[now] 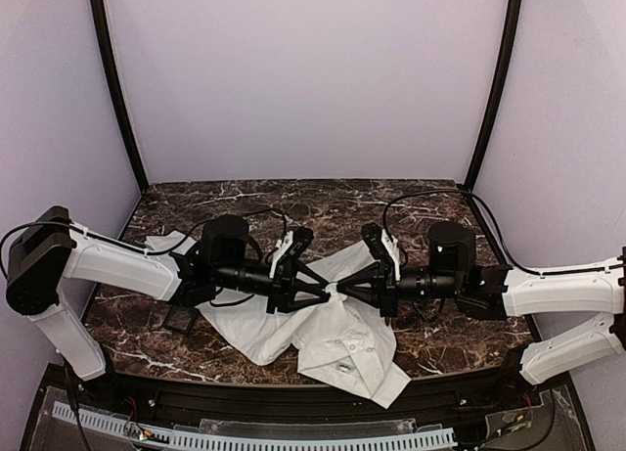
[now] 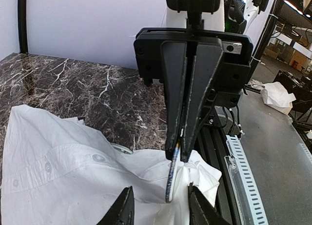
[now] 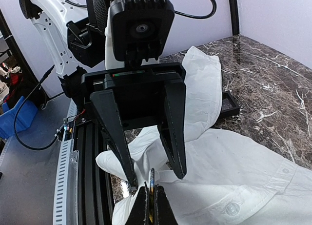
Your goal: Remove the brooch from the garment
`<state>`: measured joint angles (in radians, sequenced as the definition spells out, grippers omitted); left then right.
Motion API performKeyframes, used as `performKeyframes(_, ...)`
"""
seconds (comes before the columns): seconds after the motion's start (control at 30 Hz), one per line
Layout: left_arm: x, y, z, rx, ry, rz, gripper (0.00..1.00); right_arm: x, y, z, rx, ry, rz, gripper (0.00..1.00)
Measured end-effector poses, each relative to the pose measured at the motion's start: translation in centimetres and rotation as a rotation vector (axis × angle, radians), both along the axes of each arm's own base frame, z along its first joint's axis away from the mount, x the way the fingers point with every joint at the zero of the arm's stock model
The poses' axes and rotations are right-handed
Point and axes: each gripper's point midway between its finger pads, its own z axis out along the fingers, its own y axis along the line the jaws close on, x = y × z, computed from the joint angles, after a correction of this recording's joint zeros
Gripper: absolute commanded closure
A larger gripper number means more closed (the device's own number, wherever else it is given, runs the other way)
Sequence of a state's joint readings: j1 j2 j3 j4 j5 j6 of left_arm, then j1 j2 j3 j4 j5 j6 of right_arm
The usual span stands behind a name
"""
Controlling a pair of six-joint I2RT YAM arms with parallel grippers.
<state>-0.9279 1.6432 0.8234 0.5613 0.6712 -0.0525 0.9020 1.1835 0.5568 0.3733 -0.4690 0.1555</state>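
The white shirt (image 1: pixel 342 338) lies crumpled on the marble table, with a fold lifted between the two grippers. The brooch, a thin pale disc seen edge-on (image 2: pixel 172 178), stands against that fold. My right gripper (image 3: pixel 152 198) is shut on the brooch's edge (image 3: pixel 152 178); it also shows in the left wrist view (image 2: pixel 178 154) and from above (image 1: pixel 348 291). My left gripper (image 2: pixel 162 210) is open, its fingers (image 3: pixel 173 137) straddling the brooch and the bunched fabric (image 2: pixel 209 173) from the opposite side. From above, the left gripper (image 1: pixel 318 293) meets the right one tip to tip.
A small black square tray (image 1: pixel 183 319) sits on the table by the left arm and shows beside the shirt in the right wrist view (image 3: pixel 229 105). The table's front edge and a slotted rail (image 1: pixel 293 436) lie just below the shirt collar (image 1: pixel 377 378).
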Motion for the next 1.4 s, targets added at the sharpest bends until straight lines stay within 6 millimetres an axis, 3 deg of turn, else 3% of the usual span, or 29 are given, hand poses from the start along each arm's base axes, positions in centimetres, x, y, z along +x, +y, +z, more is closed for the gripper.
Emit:
performKeyframes(0.4, -0.5, 0.0, 0.3, -0.013, 0.007, -0.031, 0.79, -0.2, 0.1, 0.0, 0.003, 0.003, 0.015, 1.0)
performKeyframes(0.67, -0.9, 0.0, 0.4, -0.019, 0.013, -0.052, 0.98, -0.5, 0.1, 0.1, 0.005, 0.006, 0.028, 1.0)
performKeyframes(0.87, -1.0, 0.0, 0.5, -0.019, 0.019, -0.056, 0.99, -0.6, 0.1, 0.1, 0.006, 0.004, 0.035, 0.99)
performKeyframes(1.0, -0.9, 0.0, 0.4, -0.018, 0.025, -0.049, 0.99, -0.6, 0.1, 0.0, 0.013, -0.001, 0.036, 0.68)
performKeyframes(1.1, -0.7, 0.1, 0.1, -0.011, 0.034, -0.026, 0.99, -0.9, 0.0, -0.3, 0.02, -0.003, 0.045, 0.56)
performKeyframes(1.4, -0.4, 0.6, 0.4, -0.017, 0.046, 0.022, 0.99, -1.4, -0.2, -0.7, 0.024, 0.006, 0.063, 0.53)
